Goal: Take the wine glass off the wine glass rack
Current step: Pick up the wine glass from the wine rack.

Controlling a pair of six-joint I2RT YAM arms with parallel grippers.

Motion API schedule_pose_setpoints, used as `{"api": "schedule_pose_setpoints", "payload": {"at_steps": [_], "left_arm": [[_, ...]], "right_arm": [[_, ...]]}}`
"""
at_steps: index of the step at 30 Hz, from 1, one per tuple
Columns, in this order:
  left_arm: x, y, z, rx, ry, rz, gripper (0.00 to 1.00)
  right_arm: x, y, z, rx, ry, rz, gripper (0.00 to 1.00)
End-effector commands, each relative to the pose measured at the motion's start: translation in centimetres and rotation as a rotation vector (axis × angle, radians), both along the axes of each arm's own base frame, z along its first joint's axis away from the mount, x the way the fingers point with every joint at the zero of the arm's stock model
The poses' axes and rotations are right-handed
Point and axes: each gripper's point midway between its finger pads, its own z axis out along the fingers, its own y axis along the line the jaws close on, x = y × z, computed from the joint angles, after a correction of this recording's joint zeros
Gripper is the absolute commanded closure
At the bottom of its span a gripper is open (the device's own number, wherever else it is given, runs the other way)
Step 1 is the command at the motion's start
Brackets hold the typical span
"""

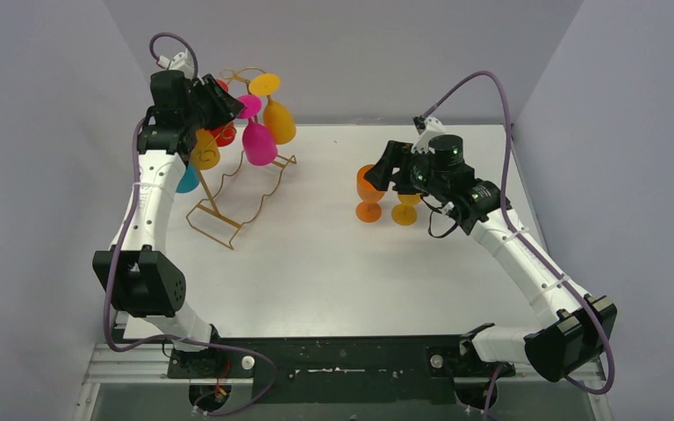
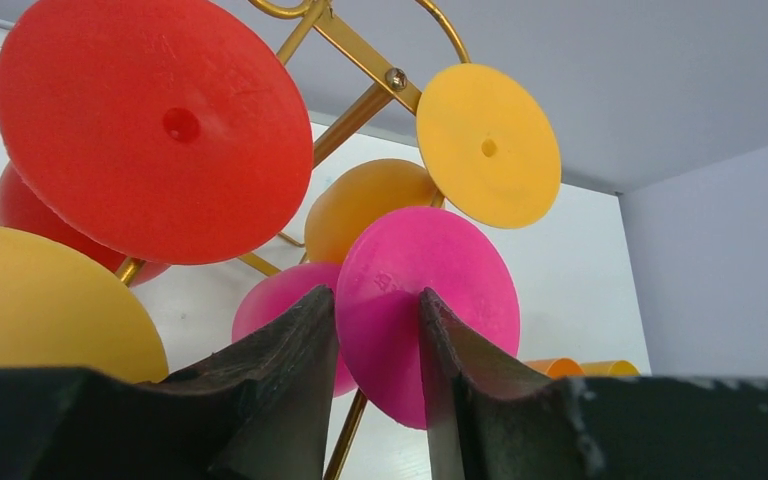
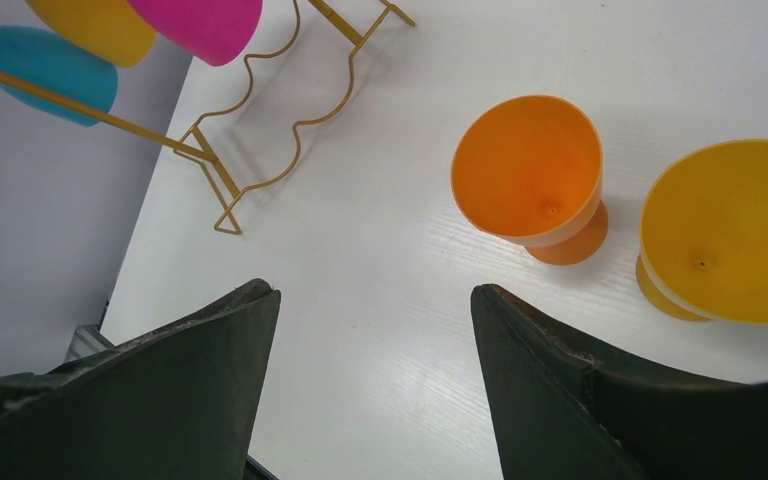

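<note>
The gold wire wine glass rack (image 1: 228, 197) stands at the back left with several coloured glasses hanging upside down from it. My left gripper (image 1: 228, 105) is up at the rack's top. In the left wrist view its fingers (image 2: 378, 300) stand narrowly apart on either side of part of the pink wine glass's round foot (image 2: 440, 275). Whether they touch it does not show. The pink bowl (image 1: 259, 140) hangs below. My right gripper (image 3: 375, 295) is open over bare table, nothing between its fingers.
A red glass foot (image 2: 150, 130), a yellow-orange one (image 2: 488, 145) and a yellow bowl (image 2: 30, 300) crowd round the pink glass. A blue glass (image 1: 187, 180) hangs low on the left. An orange glass (image 1: 369, 195) and a yellow glass (image 1: 406, 209) stand upright by the right gripper (image 1: 384, 167).
</note>
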Motion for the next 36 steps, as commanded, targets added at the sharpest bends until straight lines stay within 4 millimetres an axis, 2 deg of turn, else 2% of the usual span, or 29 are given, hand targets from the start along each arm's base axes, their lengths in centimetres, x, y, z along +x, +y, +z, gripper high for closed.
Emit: {"api": "schedule_pose_setpoints", "payload": {"at_steps": [1, 10, 19, 36], "left_arm": [[-0.7, 0.2, 2.2, -0.038, -0.07, -0.006, 0.7], [-0.9, 0.0, 3.1, -0.056, -0.095, -0.008, 0.85], [-1.0, -0.2, 3.1, -0.074, -0.093, -0.019, 1.0], [-2.3, -2.7, 5.6, -0.187, -0.164, -0.143, 1.0]], "right_arm": [[0.5, 0.0, 1.0, 0.008, -0.036, -0.002, 0.28], [0.4, 0.1, 0.9, 0.01, -0.033, -0.002, 0.28], [0.4, 0.1, 0.9, 0.011, -0.03, -0.001, 0.28], [0.2, -0.1, 1.0, 0.011, -0.033, -0.003, 0.28]]}}
